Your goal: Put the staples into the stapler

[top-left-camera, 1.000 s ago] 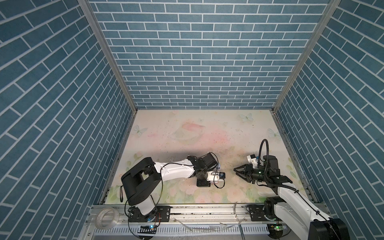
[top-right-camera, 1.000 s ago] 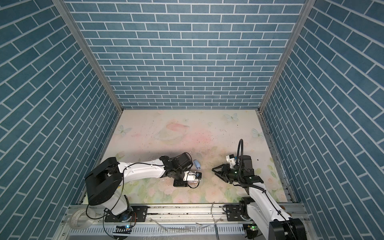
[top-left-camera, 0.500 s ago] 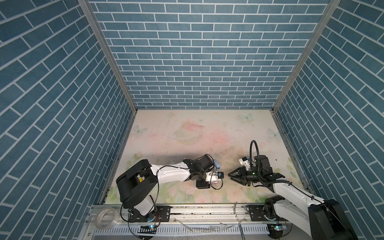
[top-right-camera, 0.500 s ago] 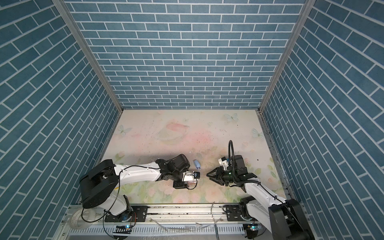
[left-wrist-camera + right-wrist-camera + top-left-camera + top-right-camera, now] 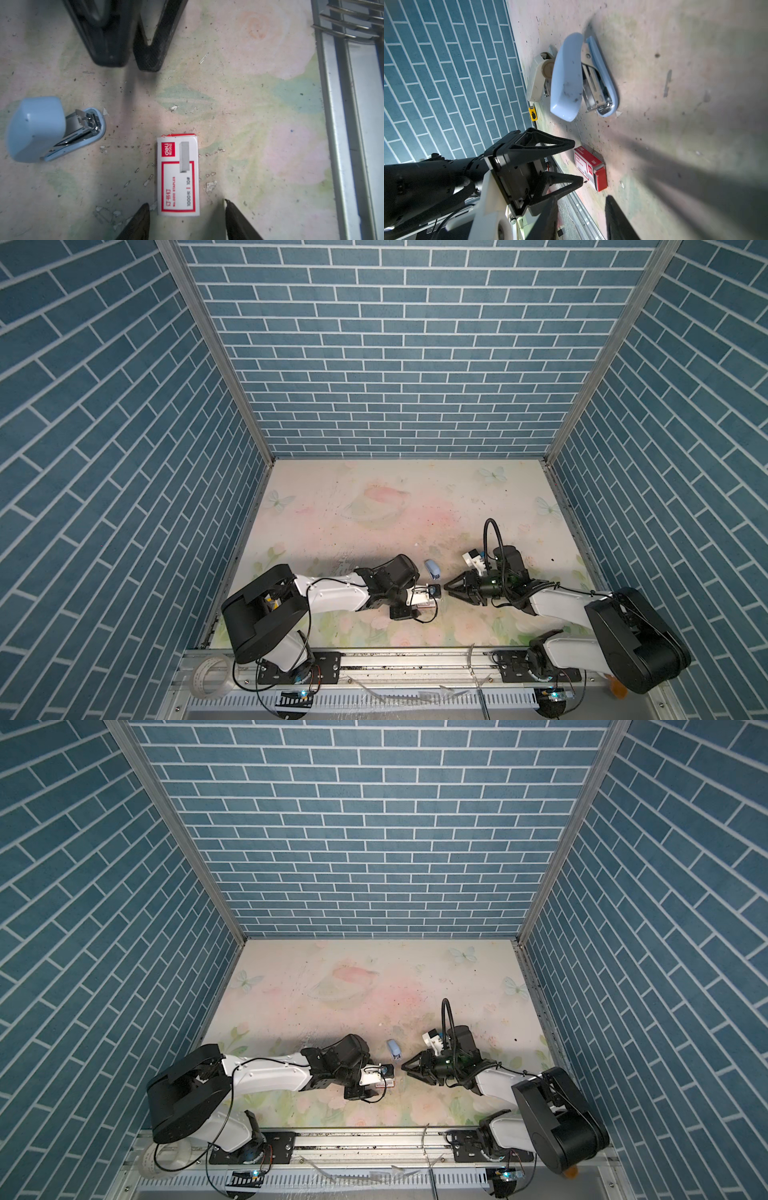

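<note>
The left gripper's (image 5: 186, 204) jaws sit wide astride the staple box (image 5: 178, 176), the right gripper's (image 5: 129, 65) narrow, empty; a hard squeeze could crush it.

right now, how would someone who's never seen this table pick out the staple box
Start at the floral table and go toward its front edge, near the middle. There a small flat cardboard box lies near a pale blue stapler. It is the only red-and-white thing, with a red frame and a grey staple strip printed on top.
</note>
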{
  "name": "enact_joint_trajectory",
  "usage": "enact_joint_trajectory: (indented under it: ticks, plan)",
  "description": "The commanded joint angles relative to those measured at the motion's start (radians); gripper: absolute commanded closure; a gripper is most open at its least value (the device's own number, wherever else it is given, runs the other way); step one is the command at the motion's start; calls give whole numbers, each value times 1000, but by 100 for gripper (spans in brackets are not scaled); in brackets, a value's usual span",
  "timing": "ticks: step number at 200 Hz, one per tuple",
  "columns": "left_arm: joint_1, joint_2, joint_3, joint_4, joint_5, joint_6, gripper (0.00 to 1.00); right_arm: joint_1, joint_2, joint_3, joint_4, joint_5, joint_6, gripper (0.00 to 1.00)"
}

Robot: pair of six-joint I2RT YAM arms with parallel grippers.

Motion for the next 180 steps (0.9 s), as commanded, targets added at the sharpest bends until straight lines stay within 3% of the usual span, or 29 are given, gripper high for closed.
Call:
enact_joint_trajectory:
  ticks: [1,90,180]
  plan:
    - [7,-4,-28,85,9,-14,43,12,-9,-10,49,-29,22,61]
    - [6,29,-7,67,5,-31,48,61,64,-23,109,-18,14,62]
    - [6,90,37,31,5,-25,59,76,117,-55,229,2,27,62]
